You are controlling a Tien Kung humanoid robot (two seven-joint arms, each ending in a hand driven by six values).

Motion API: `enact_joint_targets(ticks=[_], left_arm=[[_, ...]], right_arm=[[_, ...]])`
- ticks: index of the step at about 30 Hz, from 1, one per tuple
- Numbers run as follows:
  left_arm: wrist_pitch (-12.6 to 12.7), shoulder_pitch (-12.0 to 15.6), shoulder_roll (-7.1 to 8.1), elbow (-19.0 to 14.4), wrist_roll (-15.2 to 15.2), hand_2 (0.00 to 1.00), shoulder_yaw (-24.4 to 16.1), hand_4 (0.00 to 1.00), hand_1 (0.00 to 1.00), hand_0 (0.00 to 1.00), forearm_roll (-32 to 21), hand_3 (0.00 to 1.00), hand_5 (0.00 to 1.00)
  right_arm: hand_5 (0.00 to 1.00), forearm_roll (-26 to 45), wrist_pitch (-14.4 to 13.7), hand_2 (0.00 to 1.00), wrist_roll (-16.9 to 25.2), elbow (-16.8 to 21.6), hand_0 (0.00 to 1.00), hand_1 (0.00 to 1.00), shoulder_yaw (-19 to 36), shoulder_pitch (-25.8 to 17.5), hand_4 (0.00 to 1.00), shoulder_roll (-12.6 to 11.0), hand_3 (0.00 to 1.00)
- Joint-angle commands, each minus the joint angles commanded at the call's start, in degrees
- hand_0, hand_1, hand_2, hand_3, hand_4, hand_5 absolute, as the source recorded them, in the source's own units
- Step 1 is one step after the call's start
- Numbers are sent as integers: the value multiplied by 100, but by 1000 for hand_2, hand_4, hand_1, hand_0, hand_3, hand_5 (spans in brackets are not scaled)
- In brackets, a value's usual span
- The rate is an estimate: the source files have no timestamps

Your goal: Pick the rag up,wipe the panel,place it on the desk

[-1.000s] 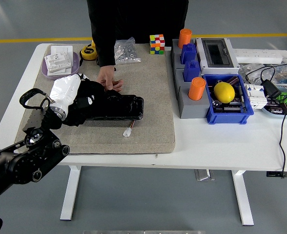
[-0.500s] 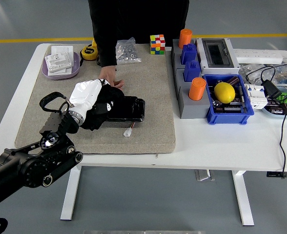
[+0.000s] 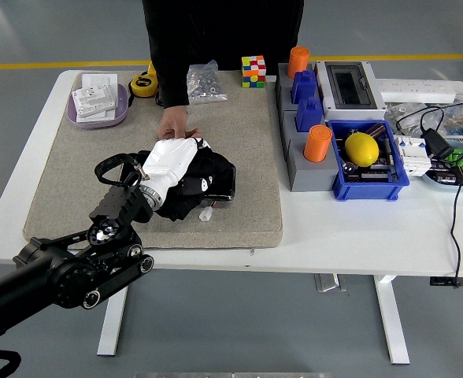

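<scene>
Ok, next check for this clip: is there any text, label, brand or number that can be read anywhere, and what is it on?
No text can be read in this frame.
Black rag: small white marks, too blurred to read.
White parts in the purple tray: faint markings, too small.
Grey box with a dark window: no print can be made out.
Rubik's cube: coloured squares only.

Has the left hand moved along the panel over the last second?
Yes. The left hand, shut on the black rag, has slid rightward over the black panel, toward the mat's right side and the blue bin.
</scene>
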Motion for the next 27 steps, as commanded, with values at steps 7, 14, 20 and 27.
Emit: enact_joint_targets(ticks=[7,14,20,27], left_arm=[[-17,-63,-82,-132,36,439,274,2,121,234,-8,320,2],[-20,-101,-137,-191,61,440,344,2,121,234,9,320,2],[-20,-95,-116,-149,64,440,236,2,121,234,18,321,2],[-32,-18,-47,-80,75,440,99,2,121,234,74,322,2]], right_arm=[[699,-7,15,637,0,-8,693,446,1,2,998,1,617],[699,-5,18,636,1,-8,693,446,-7,10,998,0,617],[699,0,17,636,-1,-4,694,446,-8,15,998,-2,616],[699,7,10,636,-6,0,693,446,-7,12,998,-2,617]])
